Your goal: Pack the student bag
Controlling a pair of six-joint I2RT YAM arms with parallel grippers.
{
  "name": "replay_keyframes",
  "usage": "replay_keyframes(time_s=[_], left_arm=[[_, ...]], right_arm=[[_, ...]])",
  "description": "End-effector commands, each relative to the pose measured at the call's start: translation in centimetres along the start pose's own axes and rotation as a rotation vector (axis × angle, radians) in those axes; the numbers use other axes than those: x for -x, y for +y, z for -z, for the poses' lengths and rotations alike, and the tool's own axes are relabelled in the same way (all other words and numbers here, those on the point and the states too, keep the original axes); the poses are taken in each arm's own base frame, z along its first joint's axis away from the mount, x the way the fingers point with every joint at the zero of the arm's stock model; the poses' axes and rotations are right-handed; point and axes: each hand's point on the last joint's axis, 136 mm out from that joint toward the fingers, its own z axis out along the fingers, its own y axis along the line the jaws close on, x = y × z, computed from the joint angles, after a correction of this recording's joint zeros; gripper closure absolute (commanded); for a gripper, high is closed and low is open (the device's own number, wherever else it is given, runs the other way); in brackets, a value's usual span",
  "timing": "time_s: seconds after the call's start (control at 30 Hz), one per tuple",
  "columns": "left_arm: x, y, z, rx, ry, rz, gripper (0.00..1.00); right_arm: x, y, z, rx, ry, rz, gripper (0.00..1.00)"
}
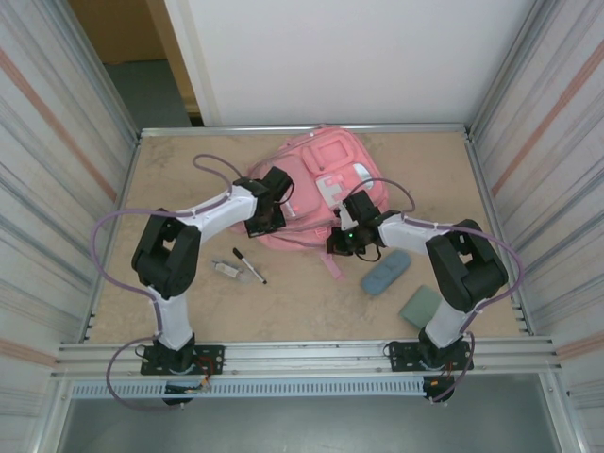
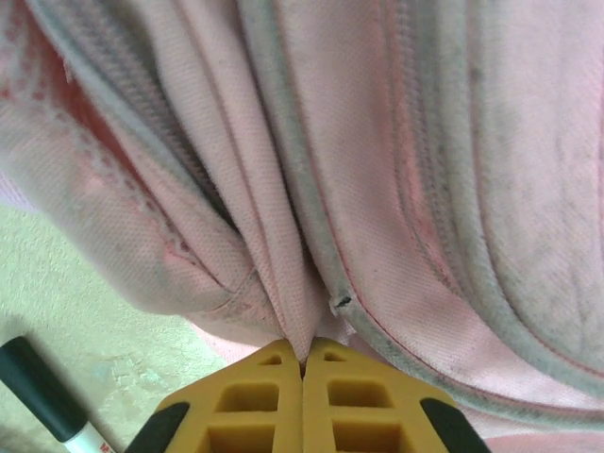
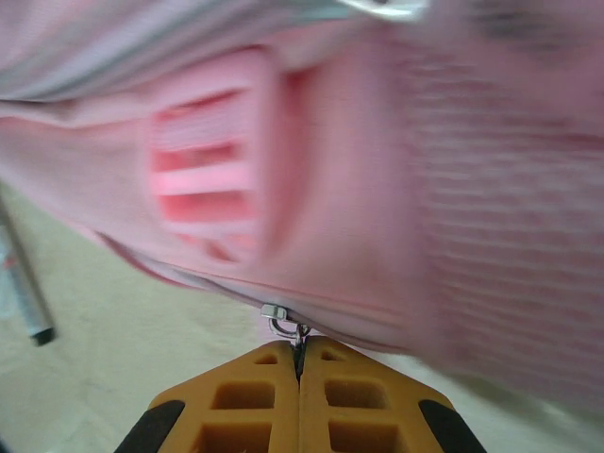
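Observation:
The pink student bag point(image 1: 316, 179) lies flat at the back middle of the table, front pockets up. My left gripper point(image 1: 260, 225) is at its near left edge, shut on a fold of pink fabric point(image 2: 293, 311) of the student bag point(image 2: 396, 170). My right gripper point(image 1: 342, 243) is at the bag's near right edge, shut on a small metal zip pull point(image 3: 288, 326) of the student bag point(image 3: 377, 189). A pink strap buckle point(image 3: 212, 179) shows just above that pull.
A black marker point(image 1: 249, 265) and a small grey item point(image 1: 225, 269) lie on the table left of centre. A blue-grey pencil case point(image 1: 385, 272) and a green-grey flat pad point(image 1: 421, 307) lie near the right arm. Metal rails edge the table.

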Motion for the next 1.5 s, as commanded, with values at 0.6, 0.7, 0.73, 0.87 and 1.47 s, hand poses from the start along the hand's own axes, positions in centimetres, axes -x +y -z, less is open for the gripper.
replay_keyframes(time_s=[0.6, 0.7, 0.73, 0.87, 1.47], left_arm=[[2.0, -4.0, 7.9, -0.409, -0.279, -0.14, 0.45], [3.4, -4.1, 12.1, -0.53, -0.44, -0.224, 0.29], [4.1, -3.6, 13.3, -0.531, -0.478, -0.24, 0.27], [5.9, -1.9, 14.4, -0.466, -0.511, -0.305, 0.24], [4.9, -0.5, 2.6, -0.313, -0.182, -0.228, 0.1]], right_arm=[[1.6, -4.0, 3.4, -0.062, -0.111, 0.061, 0.85], [1.9, -2.9, 5.1, -0.027, -0.173, 0.102, 0.76], [2.1, -2.9, 5.8, -0.038, -0.202, 0.107, 0.74], [3.4, -3.0, 9.3, -0.123, -0.328, 0.147, 0.66], [5.8, -5.6, 15.9, -0.208, -0.51, -0.039, 0.08]])
